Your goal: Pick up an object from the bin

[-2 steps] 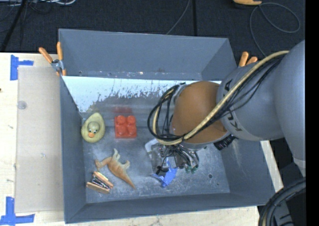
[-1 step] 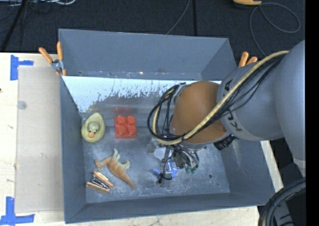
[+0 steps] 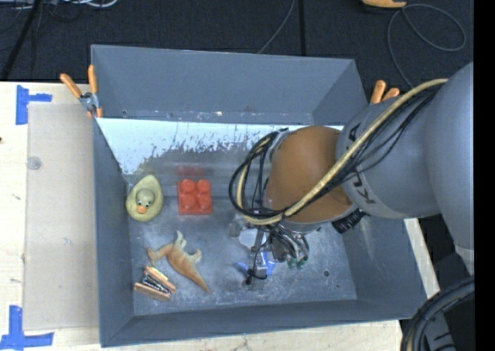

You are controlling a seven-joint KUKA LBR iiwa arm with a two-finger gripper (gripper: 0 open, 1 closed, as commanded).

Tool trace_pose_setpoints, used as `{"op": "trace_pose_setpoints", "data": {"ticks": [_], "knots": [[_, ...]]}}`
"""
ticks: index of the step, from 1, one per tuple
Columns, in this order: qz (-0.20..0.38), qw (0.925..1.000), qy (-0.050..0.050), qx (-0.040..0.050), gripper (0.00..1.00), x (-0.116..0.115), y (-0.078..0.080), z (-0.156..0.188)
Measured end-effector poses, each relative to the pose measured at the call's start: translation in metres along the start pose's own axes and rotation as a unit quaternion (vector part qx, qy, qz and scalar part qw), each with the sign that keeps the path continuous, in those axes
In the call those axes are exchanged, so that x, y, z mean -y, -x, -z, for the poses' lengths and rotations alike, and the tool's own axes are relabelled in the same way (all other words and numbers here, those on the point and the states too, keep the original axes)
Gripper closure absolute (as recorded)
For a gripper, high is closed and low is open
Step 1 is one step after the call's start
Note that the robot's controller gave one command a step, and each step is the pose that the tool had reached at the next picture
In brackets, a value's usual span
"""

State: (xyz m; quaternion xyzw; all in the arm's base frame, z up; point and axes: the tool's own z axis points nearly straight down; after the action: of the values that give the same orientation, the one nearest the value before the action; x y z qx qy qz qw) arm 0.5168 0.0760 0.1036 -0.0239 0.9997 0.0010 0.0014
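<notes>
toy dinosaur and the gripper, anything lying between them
Nothing. In the camera view, the stretch of bin floor between the tan toy dinosaur and the gripper is bare.

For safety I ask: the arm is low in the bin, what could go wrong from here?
The pincer sits close to the bin floor, at a blue thing; going lower may scrape the metal. The blue thing is mostly hidden under the wrist, so a grasp may miss. Cable loops hang low and might snag.
</notes>
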Motion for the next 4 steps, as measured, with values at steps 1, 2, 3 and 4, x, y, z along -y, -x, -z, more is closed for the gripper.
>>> {"op": "trace_pose_setpoints", "data": {"ticks": [1, 2, 3, 4], "knots": [[0.034, 0.9994, 0.001, 0.0007, 0.00, 0.026, -0.007, -0.015], [0.062, 0.9981, 0.000, -0.0016, 1.00, 0.063, -0.017, -0.034], [0.062, 0.9981, 0.000, -0.0016, 1.00, 0.063, -0.017, -0.034], [0.079, 0.9969, 0.001, -0.0016, 1.00, 0.071, 0.004, 0.063]]}}
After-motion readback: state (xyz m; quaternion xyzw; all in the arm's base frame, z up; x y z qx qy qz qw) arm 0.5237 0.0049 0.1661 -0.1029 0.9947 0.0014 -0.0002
